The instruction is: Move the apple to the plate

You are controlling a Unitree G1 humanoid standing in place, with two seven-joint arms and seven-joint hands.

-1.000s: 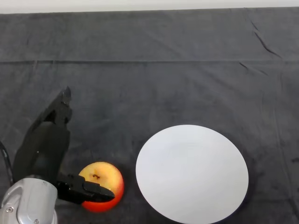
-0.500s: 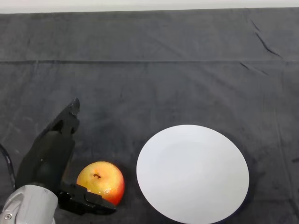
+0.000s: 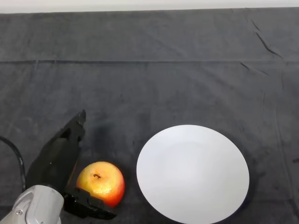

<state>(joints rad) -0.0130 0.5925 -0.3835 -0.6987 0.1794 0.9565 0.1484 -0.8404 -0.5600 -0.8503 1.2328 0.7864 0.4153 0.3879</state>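
Observation:
A red and yellow apple point(image 3: 101, 183) rests stem up on the dark cloth, just left of the round white plate point(image 3: 192, 173). My left hand point(image 3: 56, 161) is at the lower left, right beside the apple on its left. Its fingers point(image 3: 77, 125) stretch straight toward the far side, and the thumb point(image 3: 91, 207) reaches along the apple's near edge. The hand is open, with the apple lying between thumb and fingers. A narrow gap of cloth separates the apple from the plate's rim.
The dark cloth point(image 3: 149, 70) covers the whole table, with a few creases at the far right point(image 3: 261, 42). The table's far edge runs along the top of the view.
The hand has shifted right and slightly nearer, closing in on the apple's left side. The thumb has dropped from over the apple's front to below it. Apple and plate have stayed put.

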